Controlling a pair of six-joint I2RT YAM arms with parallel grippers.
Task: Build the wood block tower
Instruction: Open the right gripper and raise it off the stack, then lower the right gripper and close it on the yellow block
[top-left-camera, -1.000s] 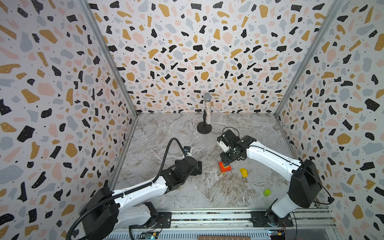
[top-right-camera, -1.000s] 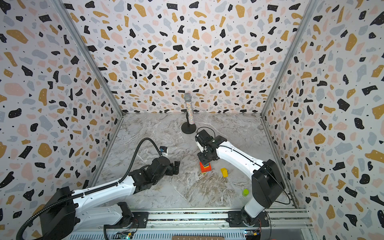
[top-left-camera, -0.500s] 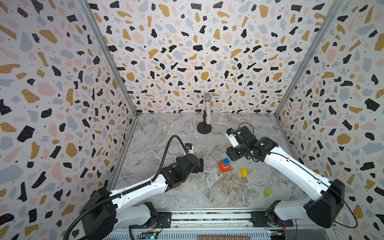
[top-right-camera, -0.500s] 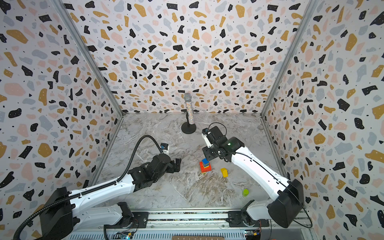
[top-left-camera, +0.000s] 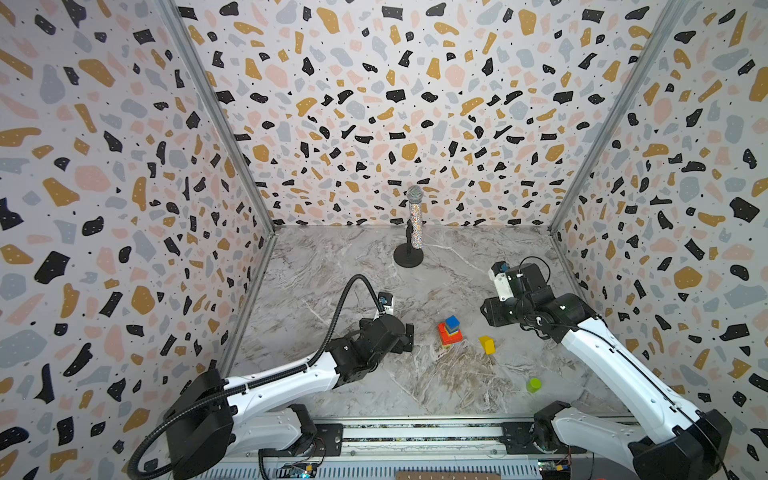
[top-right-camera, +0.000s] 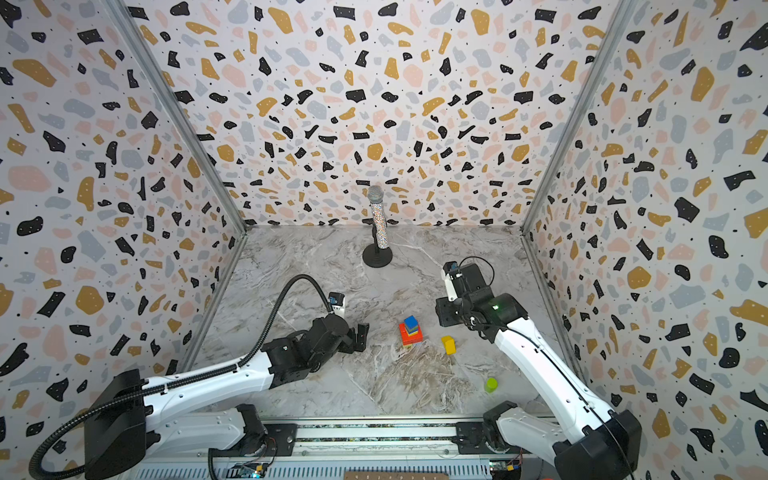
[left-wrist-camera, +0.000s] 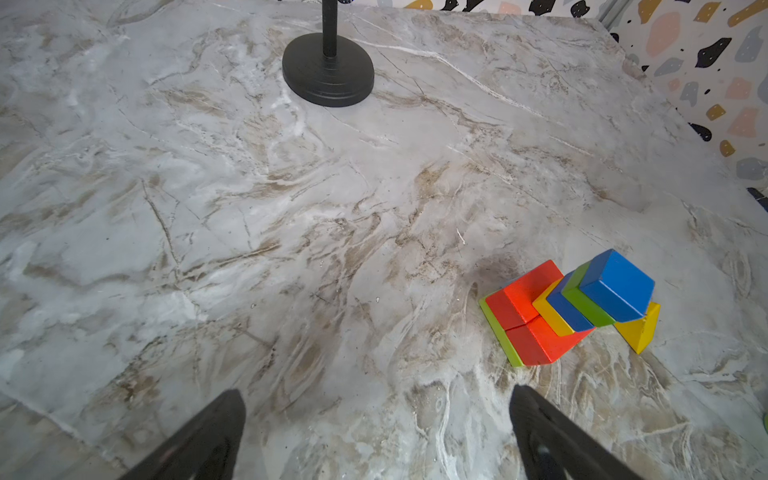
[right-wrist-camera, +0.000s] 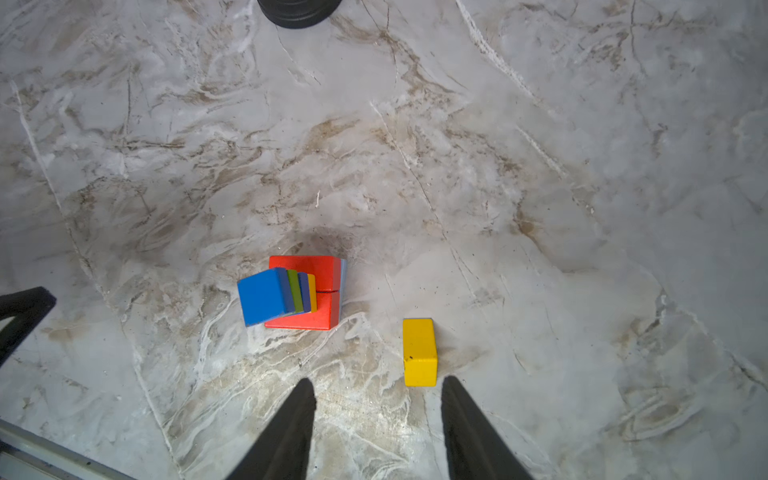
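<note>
The tower (top-left-camera: 450, 332) (top-right-camera: 411, 331) stands mid-table: two red bricks on a thin green slab, then yellow, dark blue and green layers, with a blue cube on top. It also shows in the left wrist view (left-wrist-camera: 561, 307) and the right wrist view (right-wrist-camera: 295, 293). A loose yellow wood block (top-left-camera: 487, 345) (top-right-camera: 448, 345) (right-wrist-camera: 419, 351) lies just right of the tower. My left gripper (top-left-camera: 409, 337) (left-wrist-camera: 376, 392) is wide open and empty, low to the tower's left. My right gripper (top-left-camera: 489, 312) (right-wrist-camera: 379, 381) hangs open and empty, above and to the right of the yellow block.
A glittery microphone on a black stand (top-left-camera: 409, 257) (top-right-camera: 377, 259) is at the back centre. A lime-green cylinder (top-left-camera: 533, 385) (top-right-camera: 491, 384) sits at the front right. Patterned walls close in three sides, and a metal rail (top-left-camera: 415, 432) runs along the front.
My right gripper has let go of the blue cube on the tower's top, risen and drawn back to the right. My left gripper has edged closer to the tower.
</note>
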